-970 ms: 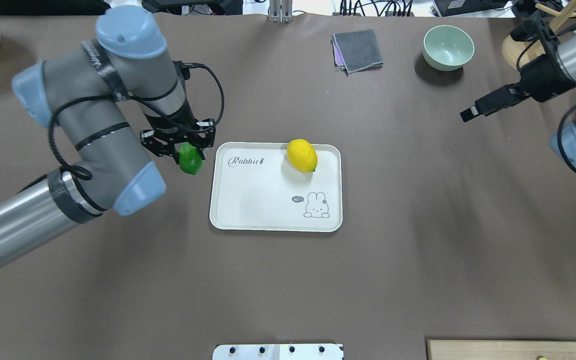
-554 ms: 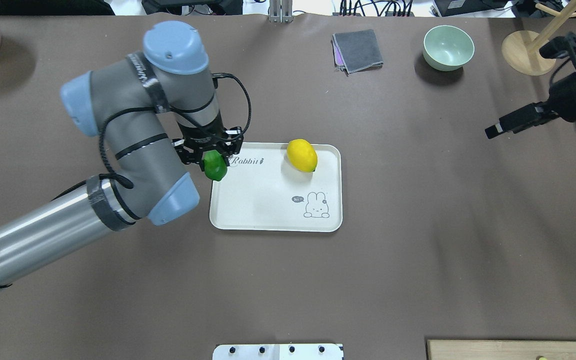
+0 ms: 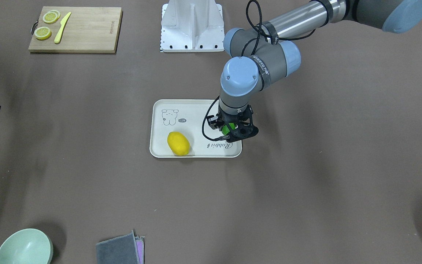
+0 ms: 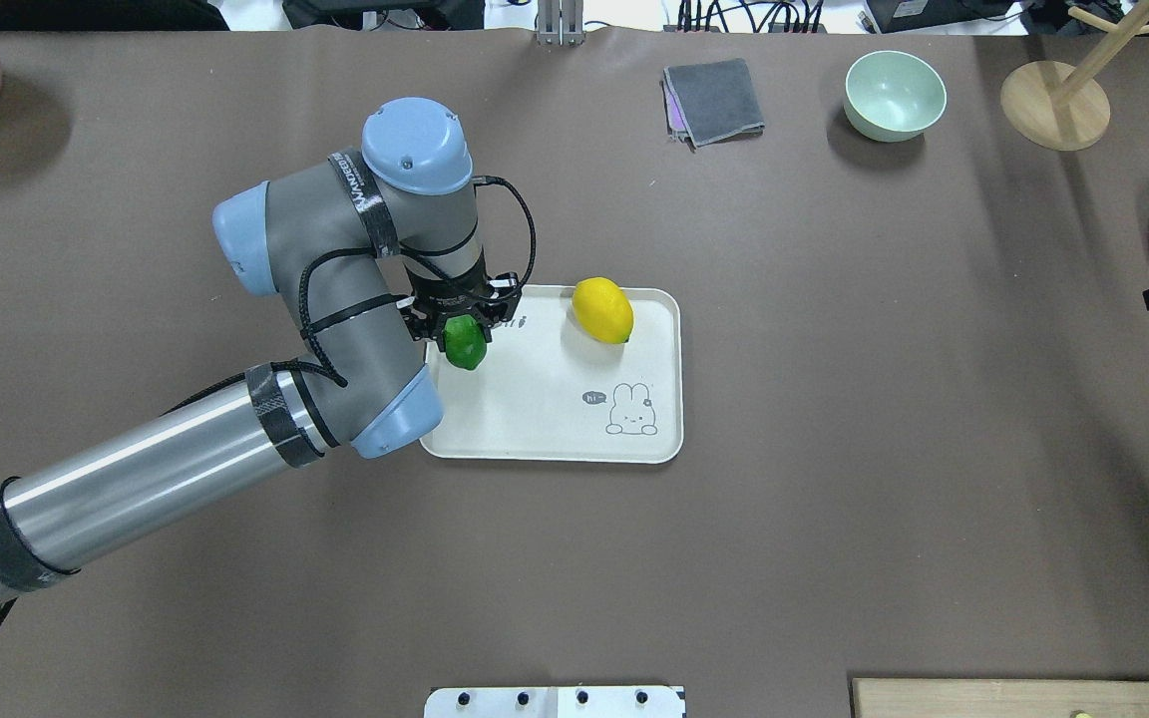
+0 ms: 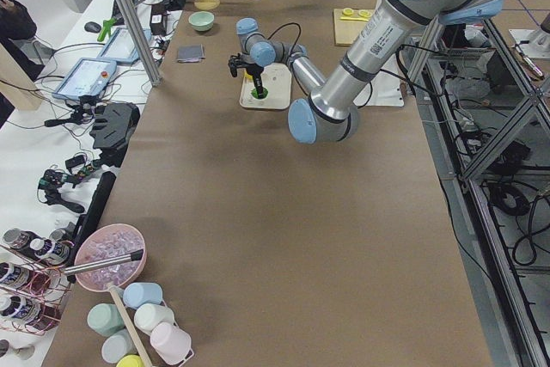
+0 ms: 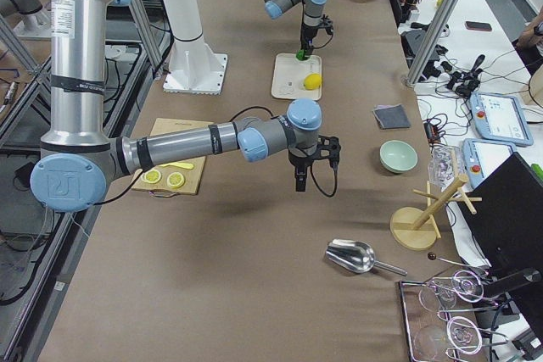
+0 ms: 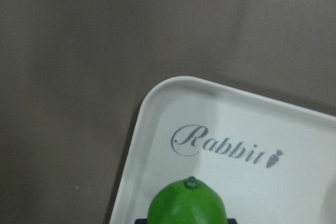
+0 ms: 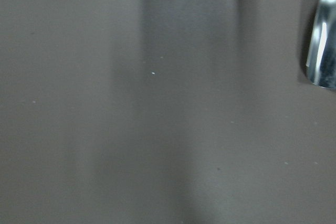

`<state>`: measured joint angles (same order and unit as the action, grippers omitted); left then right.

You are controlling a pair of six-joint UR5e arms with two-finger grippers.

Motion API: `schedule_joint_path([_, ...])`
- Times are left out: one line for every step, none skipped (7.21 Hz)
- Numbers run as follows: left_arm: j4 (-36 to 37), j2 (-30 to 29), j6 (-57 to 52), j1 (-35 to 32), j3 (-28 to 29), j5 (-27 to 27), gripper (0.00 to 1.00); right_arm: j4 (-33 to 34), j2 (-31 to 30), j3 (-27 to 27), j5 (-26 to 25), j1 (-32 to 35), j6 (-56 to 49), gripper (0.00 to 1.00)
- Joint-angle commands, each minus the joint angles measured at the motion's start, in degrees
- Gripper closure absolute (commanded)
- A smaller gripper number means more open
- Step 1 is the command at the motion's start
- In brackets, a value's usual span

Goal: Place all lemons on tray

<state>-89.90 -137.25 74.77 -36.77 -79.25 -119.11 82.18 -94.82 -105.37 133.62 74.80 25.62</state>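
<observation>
Overhead exterior view: one glossy green egg-shaped lemon (image 4: 464, 342) is pinched between the fingers of the left gripper (image 4: 462, 329), over the corner of the flat off-white rectangular tray (image 4: 535, 399) by its grey "Rabbit" script (image 7: 226, 148); contact with the tray cannot be told. One bright yellow egg-shaped lemon (image 4: 602, 309) is laid on the tray by the far rim, apart from the green one. Over the brown table (image 4: 834, 499) the right gripper (image 6: 299, 182) is held; its finger spacing cannot be told.

Mint-green bowl (image 4: 895, 95), folded grey cloth (image 4: 713, 101), wooden cutting board (image 3: 90, 29) bearing lemon slices (image 3: 43, 33), yellow knife (image 3: 62, 22)
</observation>
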Motion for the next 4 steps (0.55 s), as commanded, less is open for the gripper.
schedule_joint_path([-0.1,0.05,-0.24,-0.23,-0.37,0.01,0.02,10.85,0.33,2.16,-0.03,7.34,-11.15,0.01])
schedule_joint_path([0.16,0.4,-0.33,-0.66,-1.6,-0.07,0.02,12.38,0.6,4.8,0.4,9.82,-15.38,0.01])
schedule_joint_path([0.51,2.49,-1.81,-3.36,-3.78,-0.77,0.02,12.48,1.3,8.13,0.84,11.67,-18.21,0.01])
schedule_joint_path([0.52,7.56,-10.09,-8.0,-6.33,-3.56,0.02,12.65,1.57,9.29,1.28,12.91,-18.67,0.01])
